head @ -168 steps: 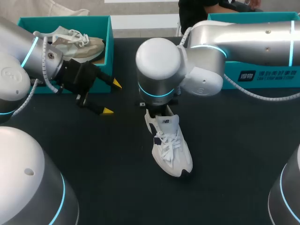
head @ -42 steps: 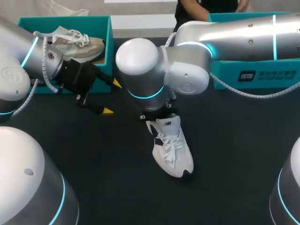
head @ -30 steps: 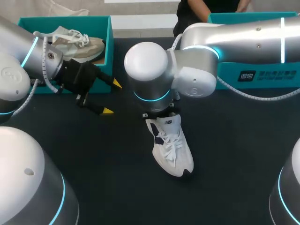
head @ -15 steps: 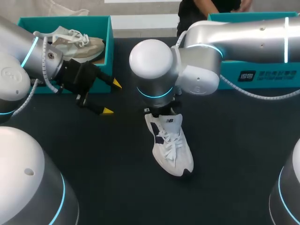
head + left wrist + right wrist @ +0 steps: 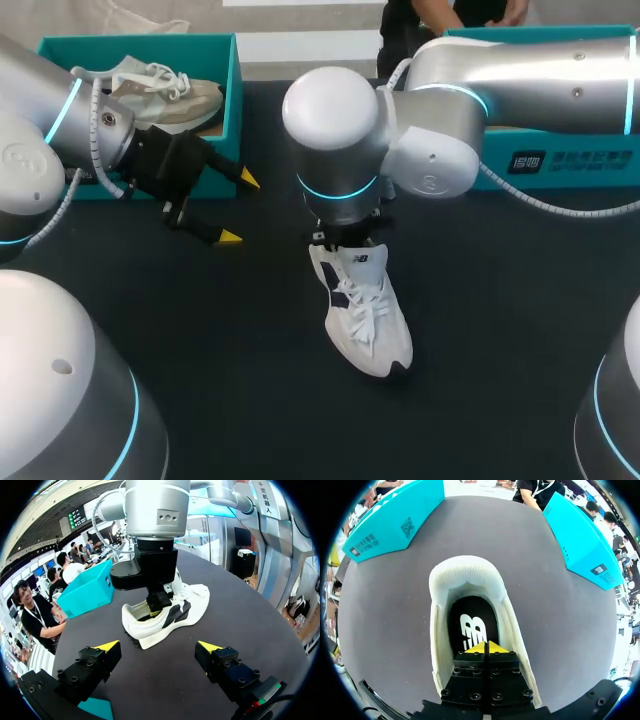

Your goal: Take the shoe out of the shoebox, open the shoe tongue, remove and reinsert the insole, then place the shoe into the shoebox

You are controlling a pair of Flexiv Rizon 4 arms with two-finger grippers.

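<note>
A white shoe (image 5: 368, 312) with white laces lies on the black table, toe toward the near edge. My right gripper (image 5: 340, 240) comes down onto its heel end. In the right wrist view that gripper (image 5: 485, 647) is shut, its yellow tips together inside the shoe's opening (image 5: 466, 572), just above the black insole (image 5: 470, 622); nothing shows between the tips. My left gripper (image 5: 240, 208) hangs open to the left of the shoe, clear of it. From the left wrist, the shoe (image 5: 187, 607) lies ahead of the open left gripper (image 5: 159, 646).
A teal shoebox (image 5: 232, 95) at the back left holds a beige shoe (image 5: 165, 90). Another teal box (image 5: 560, 155) stands at the back right under my right arm. Both teal boxes (image 5: 400, 520) (image 5: 580, 535) flank the shoe in the right wrist view.
My right arm has swung slightly to the right above the shoe's heel, gripper staying shut. The shoe has hardly shifted. The left arm has not moved.
</note>
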